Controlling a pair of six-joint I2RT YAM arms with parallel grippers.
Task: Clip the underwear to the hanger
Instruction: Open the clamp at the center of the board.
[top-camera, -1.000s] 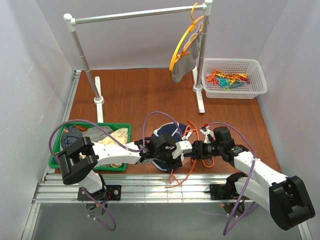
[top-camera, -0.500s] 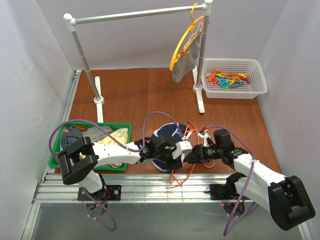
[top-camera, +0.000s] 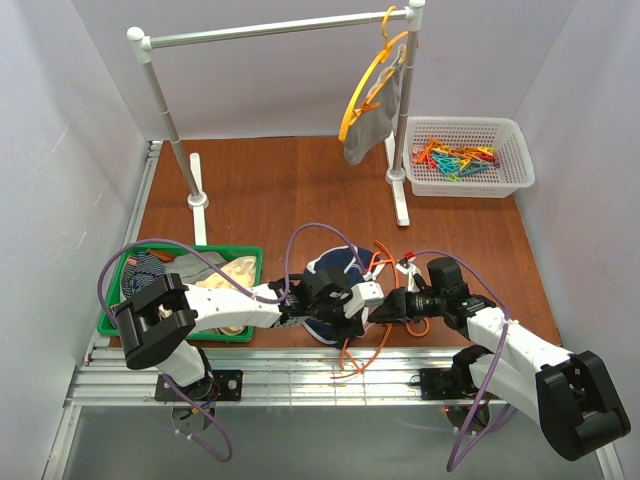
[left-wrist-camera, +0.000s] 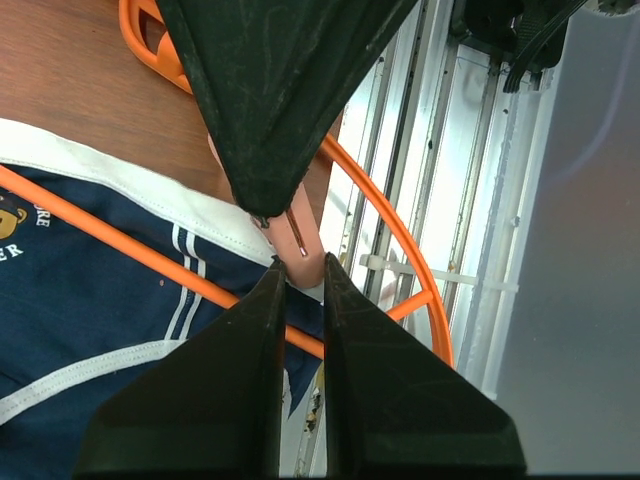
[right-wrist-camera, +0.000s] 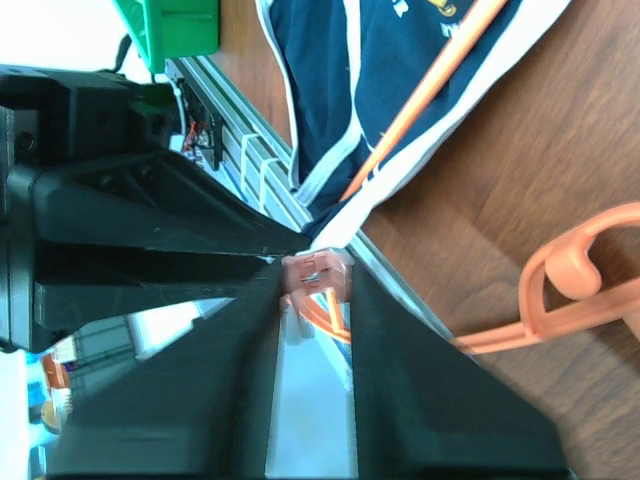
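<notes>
The navy underwear (top-camera: 328, 268) lies at the table's near edge, with the red-orange hanger (top-camera: 366, 345) lying across it. My left gripper (top-camera: 368, 302) and right gripper (top-camera: 381, 308) meet tip to tip over its white waistband. In the left wrist view the left gripper (left-wrist-camera: 300, 268) stands nearly shut, pinching the waistband (left-wrist-camera: 215, 225) where the hanger bar (left-wrist-camera: 150, 255) crosses. A pink clip (left-wrist-camera: 305, 258) touches its tips. In the right wrist view the right gripper (right-wrist-camera: 315, 276) is shut on that clip (right-wrist-camera: 318, 274), beside the underwear (right-wrist-camera: 370, 80) and the hanger's hook (right-wrist-camera: 575, 275).
A green tray (top-camera: 190, 250) of other garments sits at the near left. A white basket (top-camera: 520, 150) of coloured pegs stands at the back right. The rail stand (top-camera: 200, 200) carries a yellow hanger with grey underwear (top-camera: 372, 105). Metal rails (top-camera: 300, 375) run along the near edge.
The right gripper's fingers have closed from wide open onto the pink clip and drawn in against the left gripper's tips. The left arm has held its place.
</notes>
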